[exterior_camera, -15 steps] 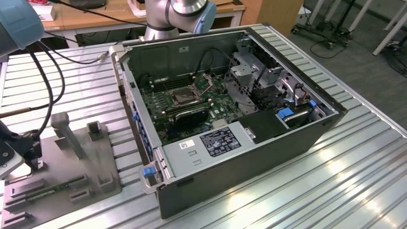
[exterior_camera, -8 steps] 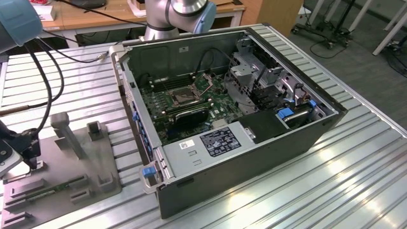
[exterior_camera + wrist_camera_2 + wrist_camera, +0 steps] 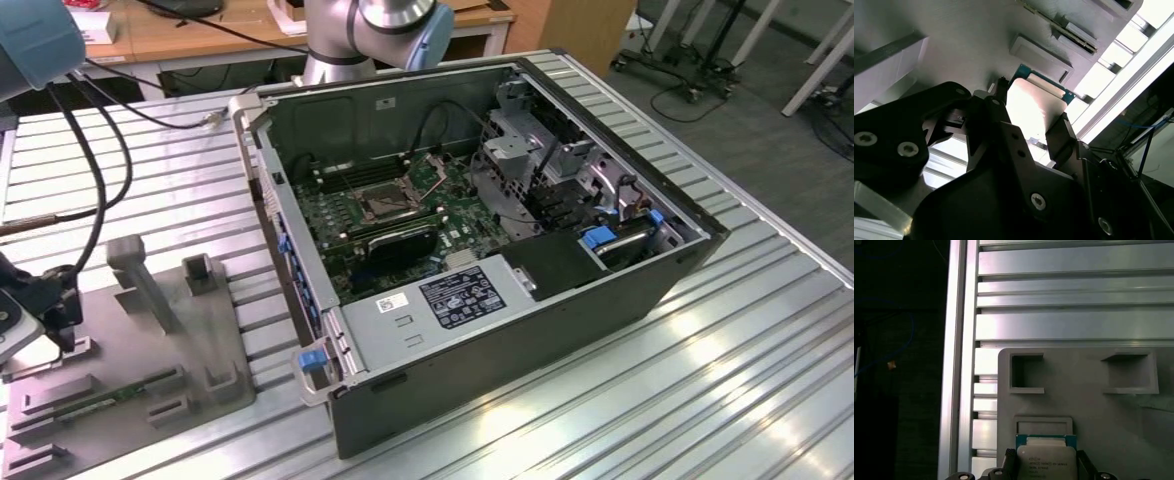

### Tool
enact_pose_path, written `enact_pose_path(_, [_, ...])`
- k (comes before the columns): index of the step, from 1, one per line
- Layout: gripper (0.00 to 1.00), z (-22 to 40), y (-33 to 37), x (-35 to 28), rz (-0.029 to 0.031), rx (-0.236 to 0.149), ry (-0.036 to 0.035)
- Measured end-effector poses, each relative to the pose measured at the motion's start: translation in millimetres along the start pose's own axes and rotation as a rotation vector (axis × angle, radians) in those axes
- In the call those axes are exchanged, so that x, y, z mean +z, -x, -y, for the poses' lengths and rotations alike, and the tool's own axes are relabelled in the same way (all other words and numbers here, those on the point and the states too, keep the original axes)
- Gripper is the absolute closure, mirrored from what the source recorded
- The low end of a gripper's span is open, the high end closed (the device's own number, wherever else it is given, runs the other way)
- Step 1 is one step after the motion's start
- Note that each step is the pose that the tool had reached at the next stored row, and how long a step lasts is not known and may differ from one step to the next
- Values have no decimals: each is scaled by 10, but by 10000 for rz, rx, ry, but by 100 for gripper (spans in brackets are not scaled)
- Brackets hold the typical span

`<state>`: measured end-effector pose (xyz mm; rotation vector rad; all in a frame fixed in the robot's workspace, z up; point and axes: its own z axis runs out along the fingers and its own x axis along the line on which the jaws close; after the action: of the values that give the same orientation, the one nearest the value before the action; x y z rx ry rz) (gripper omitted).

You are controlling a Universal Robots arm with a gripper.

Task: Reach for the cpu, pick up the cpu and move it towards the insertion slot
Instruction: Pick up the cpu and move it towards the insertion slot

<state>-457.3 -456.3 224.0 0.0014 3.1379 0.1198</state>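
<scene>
The cpu is a flat square chip with a pale metal face and a green-blue rim, seen in both wrist views. My gripper is shut on it, one dark finger against each side edge. In the first wrist view the cpu sits between the fingers just off an empty shallow recess in the grey tray. In the exterior view my gripper hangs over the tray's left end. The insertion slot lies on the green board inside the open computer case, well to the exterior view's right.
The open computer case lies on its side on the ribbed metal table. A thin green memory stick rests on the tray, and grey posts stand up from it. Cables hang at the exterior view's left.
</scene>
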Motion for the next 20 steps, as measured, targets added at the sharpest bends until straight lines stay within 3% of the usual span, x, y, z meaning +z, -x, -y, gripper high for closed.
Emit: enact_pose_path(20, [45, -10, 0, -131, -1, 1, -1])
